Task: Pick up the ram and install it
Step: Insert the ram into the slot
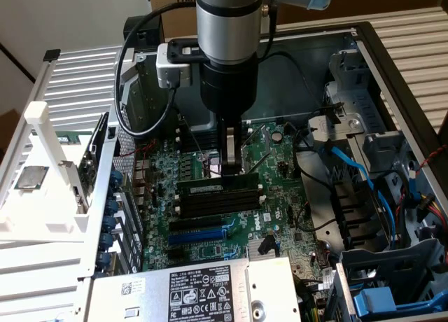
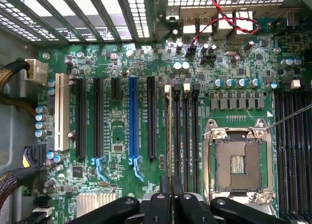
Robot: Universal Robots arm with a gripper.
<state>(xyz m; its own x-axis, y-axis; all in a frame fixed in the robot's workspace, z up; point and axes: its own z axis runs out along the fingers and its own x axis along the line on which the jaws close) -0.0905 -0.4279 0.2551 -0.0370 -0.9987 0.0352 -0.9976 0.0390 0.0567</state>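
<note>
Fingers (image 2: 165,197) gripping ram (image 1: 217,186), edge-on in wrist view, broadside in exterior view

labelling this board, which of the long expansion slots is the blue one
The blue slot, with a black slot on each side of it. The only other one that isn't black is the white slot at the row's end.

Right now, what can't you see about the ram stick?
Exterior view: words on the label of the ram, too small.
Exterior view: whether the gripper pinches the ram or only presses it; its fingers cover that spot.
Wrist view: near ends of the memory slots, behind the gripper.
</note>
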